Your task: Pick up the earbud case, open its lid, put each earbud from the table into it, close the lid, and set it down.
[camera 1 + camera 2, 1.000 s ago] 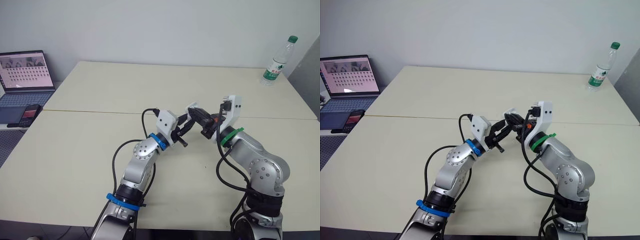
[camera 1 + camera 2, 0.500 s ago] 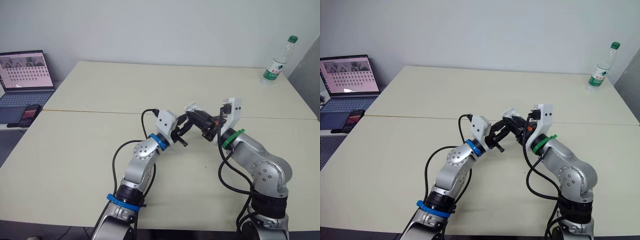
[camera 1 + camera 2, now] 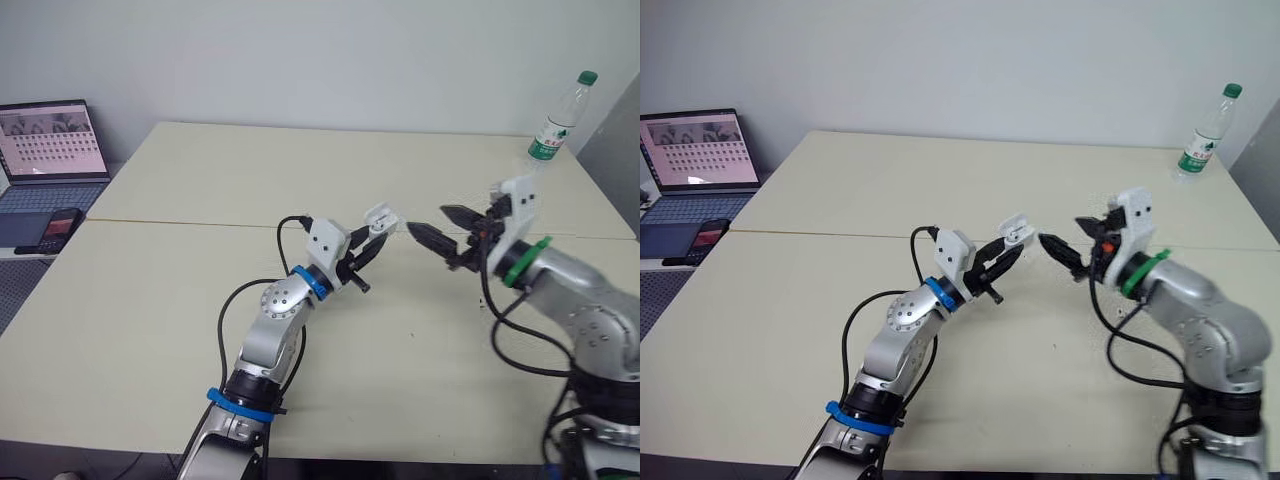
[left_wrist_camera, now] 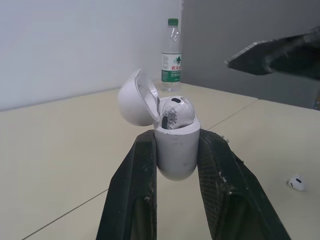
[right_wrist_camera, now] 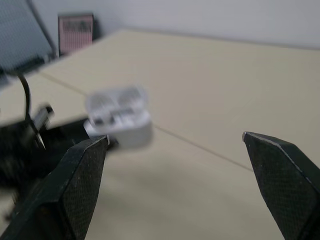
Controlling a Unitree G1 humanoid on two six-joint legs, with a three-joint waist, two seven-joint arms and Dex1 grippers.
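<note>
Above the table, left gripper clamps the open earbud case upright for loading; right gripper hovers, jaws apart.

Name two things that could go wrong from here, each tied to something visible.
The left gripper pinches the open earbud case by its lower body alone; a slip could tip it and spill the seated earbud. The loose earbud on the table is small and rounded; the open right gripper might knock it away.
</note>
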